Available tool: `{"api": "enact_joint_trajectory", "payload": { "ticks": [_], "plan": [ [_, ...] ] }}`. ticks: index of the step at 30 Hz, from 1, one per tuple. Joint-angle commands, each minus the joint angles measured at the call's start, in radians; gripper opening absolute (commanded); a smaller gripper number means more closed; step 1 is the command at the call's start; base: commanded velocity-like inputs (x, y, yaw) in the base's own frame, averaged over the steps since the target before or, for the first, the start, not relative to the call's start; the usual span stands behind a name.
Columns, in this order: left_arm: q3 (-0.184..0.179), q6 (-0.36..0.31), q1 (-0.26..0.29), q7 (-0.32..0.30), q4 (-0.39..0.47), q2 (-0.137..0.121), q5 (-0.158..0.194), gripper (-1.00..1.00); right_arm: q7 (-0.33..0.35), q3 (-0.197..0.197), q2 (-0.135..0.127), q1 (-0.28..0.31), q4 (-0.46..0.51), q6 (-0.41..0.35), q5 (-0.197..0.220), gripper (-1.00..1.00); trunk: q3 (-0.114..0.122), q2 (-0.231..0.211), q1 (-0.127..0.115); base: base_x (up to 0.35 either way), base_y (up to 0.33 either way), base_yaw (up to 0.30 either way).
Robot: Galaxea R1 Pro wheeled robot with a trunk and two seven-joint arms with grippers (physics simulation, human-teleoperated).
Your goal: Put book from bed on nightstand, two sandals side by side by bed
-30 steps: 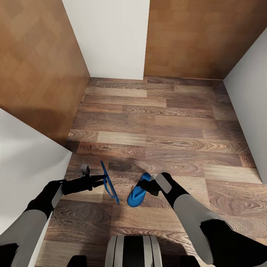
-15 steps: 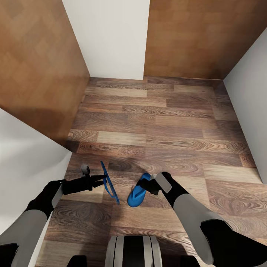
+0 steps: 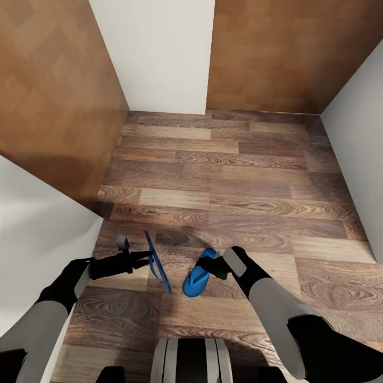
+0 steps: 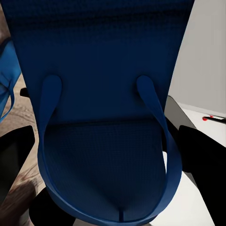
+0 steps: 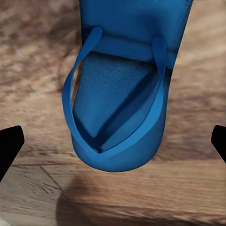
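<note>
Overhead, your left gripper (image 3: 144,259) clamps one bright blue thong sandal (image 3: 156,260) edge-on; the right gripper (image 3: 208,267) is only over the other sandal (image 3: 196,280), and its wrist view shows jaws spread wide.

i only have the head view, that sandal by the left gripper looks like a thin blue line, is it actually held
observer: Looks so. In the left wrist view the left gripper has a black finger at each side of the edge-on sandal, strap side facing the camera.
operator: and the right one, grabbed or not
observer: Not grabbed. In the right wrist view the right gripper's fingertips sit wide apart, well clear of the second sandal.
operator: is that one flat on the ground
observer: It appears so: sole down on the plank floor, straps up, with a shadow right beneath its rounded end.
</note>
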State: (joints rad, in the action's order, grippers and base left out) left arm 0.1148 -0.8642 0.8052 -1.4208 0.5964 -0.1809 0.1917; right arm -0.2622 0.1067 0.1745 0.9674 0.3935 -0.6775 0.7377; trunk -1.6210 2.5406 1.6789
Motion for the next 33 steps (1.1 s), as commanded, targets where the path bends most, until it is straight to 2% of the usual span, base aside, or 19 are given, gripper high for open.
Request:
{"api": "enact_joint_trajectory", "payload": {
  "ticks": [1, 33],
  "plan": [
    [0.0, -0.01, 0.0, -0.003, 0.0, 0.0, 0.002, -1.0, -0.009, 0.004, 0.0, 0.0, 0.002, -0.001, 0.009, 1.0, -0.001, 0.0, 0.0, 0.0, 0.0, 0.0],
    [0.0, -0.01, 0.0, -0.003, -0.001, 0.0, 0.0, -1.0, -0.008, 0.004, 0.0, -0.001, 0.011, -0.001, 0.011, 1.0, -0.001, 0.0, 0.0, 0.0, 0.0, 0.0]
  ]
}}
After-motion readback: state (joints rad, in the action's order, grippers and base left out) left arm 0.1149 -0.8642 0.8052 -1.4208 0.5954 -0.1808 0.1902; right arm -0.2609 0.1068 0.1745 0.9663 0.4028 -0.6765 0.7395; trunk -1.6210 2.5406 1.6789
